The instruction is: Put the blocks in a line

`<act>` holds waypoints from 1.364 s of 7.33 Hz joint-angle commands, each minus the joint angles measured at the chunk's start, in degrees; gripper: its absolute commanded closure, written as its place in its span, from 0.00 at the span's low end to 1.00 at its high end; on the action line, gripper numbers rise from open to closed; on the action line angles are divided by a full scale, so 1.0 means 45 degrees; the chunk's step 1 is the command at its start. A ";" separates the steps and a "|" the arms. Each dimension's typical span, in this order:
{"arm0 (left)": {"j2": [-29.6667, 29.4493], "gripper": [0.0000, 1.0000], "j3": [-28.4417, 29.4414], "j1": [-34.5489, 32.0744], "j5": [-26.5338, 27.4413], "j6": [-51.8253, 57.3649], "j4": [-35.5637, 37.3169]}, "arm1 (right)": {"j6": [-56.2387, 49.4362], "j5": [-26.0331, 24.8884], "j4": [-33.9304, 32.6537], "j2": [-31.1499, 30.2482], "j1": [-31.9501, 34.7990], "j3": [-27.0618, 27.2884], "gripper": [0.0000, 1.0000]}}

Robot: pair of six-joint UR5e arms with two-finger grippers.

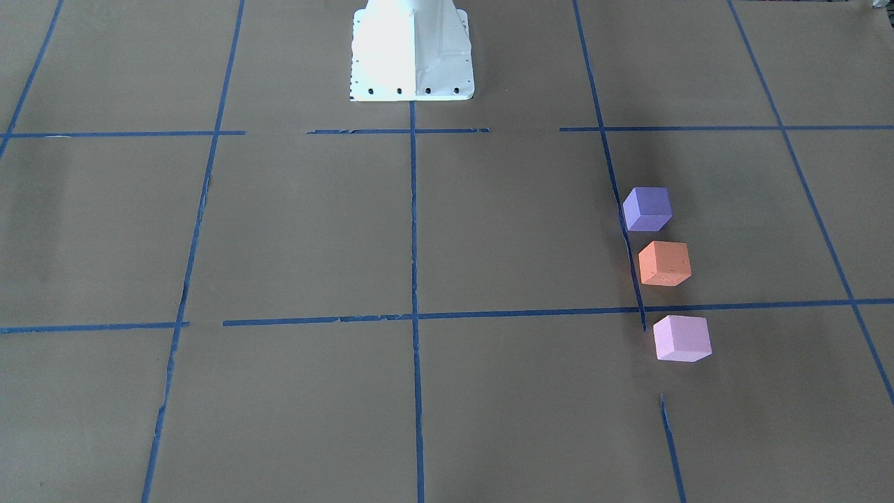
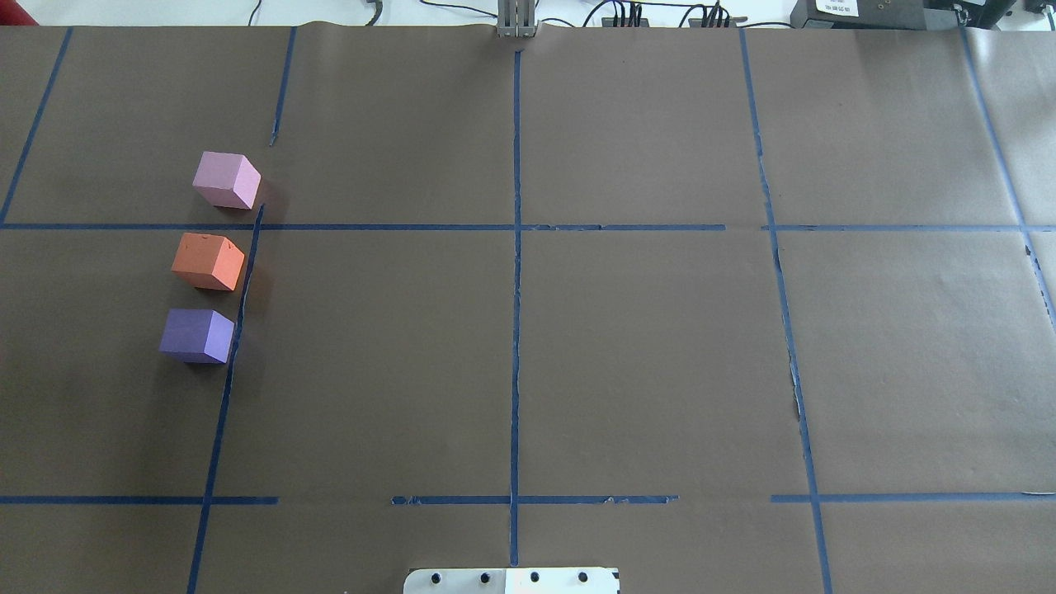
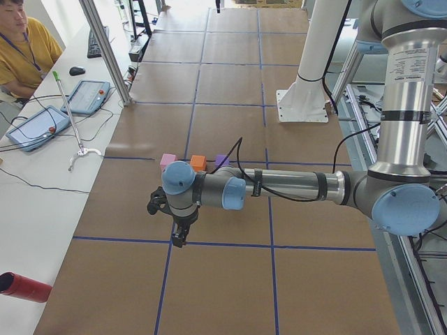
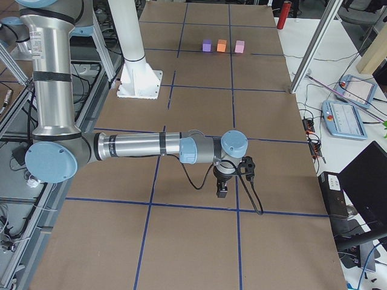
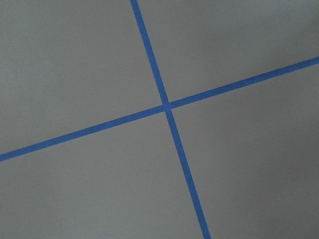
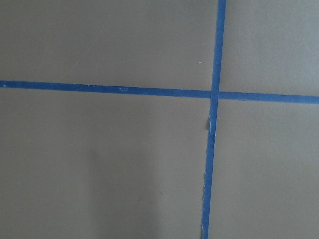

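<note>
Three cubes stand in a row on the brown paper, small gaps between them: a violet-purple block (image 1: 647, 208), an orange block (image 1: 664, 263) and a pale pink block (image 1: 682, 338). In the overhead view the pink block (image 2: 225, 179) is farthest from the robot, then the orange block (image 2: 207, 261), then the purple block (image 2: 196, 335). My left gripper (image 3: 180, 237) hangs over bare paper, well away from the blocks. My right gripper (image 4: 222, 190) hangs at the other end of the table. I cannot tell whether either gripper is open or shut. Both wrist views show only paper and tape.
Blue tape lines (image 2: 516, 289) grid the paper. The white robot pedestal (image 1: 412, 52) stands at the table's middle edge. An operator (image 3: 21, 49) sits by a side table with a tablet (image 3: 35, 128). A red cylinder (image 3: 24, 287) lies there too.
</note>
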 commanded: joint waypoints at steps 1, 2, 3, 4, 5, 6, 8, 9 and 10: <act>0.0002 0.00 0.0004 -0.0105 0.0031 -0.0001 -0.0050 | 0.0000 0.0000 0.0000 0.0000 0.0000 -0.0006 0.00; 0.0002 0.00 -0.0035 -0.0105 0.0050 0.0038 -0.0050 | 0.0000 0.0000 0.0000 0.0000 0.0000 -0.0006 0.00; -0.0017 0.00 -0.0035 -0.0164 0.0050 0.0038 -0.0050 | 0.0000 0.0000 0.0000 0.0000 0.0000 0.0014 0.00; -0.0017 0.00 -0.0055 -0.0261 0.0050 0.0019 -0.0050 | 0.0000 0.0000 0.0000 0.0000 0.0000 -0.0005 0.00; -0.0017 0.00 -0.0055 -0.0300 0.0050 0.0038 -0.0050 | 0.0000 0.0000 0.0000 0.0000 0.0000 -0.0006 0.00; 0.0002 0.00 -0.0036 -0.0301 0.0050 0.0058 -0.0050 | 0.0000 0.0000 0.0000 0.0000 0.0000 -0.0006 0.00; 0.0022 0.00 -0.0035 -0.0301 0.0050 0.0039 -0.0050 | 0.0000 0.0000 0.0000 0.0000 0.0000 0.0014 0.00; 0.0002 0.00 -0.0035 -0.0301 0.0050 0.0000 -0.0050 | 0.0000 0.0000 0.0000 0.0000 0.0000 0.0014 0.00; 0.0002 0.00 -0.0035 -0.0301 0.0050 -0.0001 -0.0050 | 0.0000 0.0000 0.0000 0.0000 0.0000 0.0014 0.00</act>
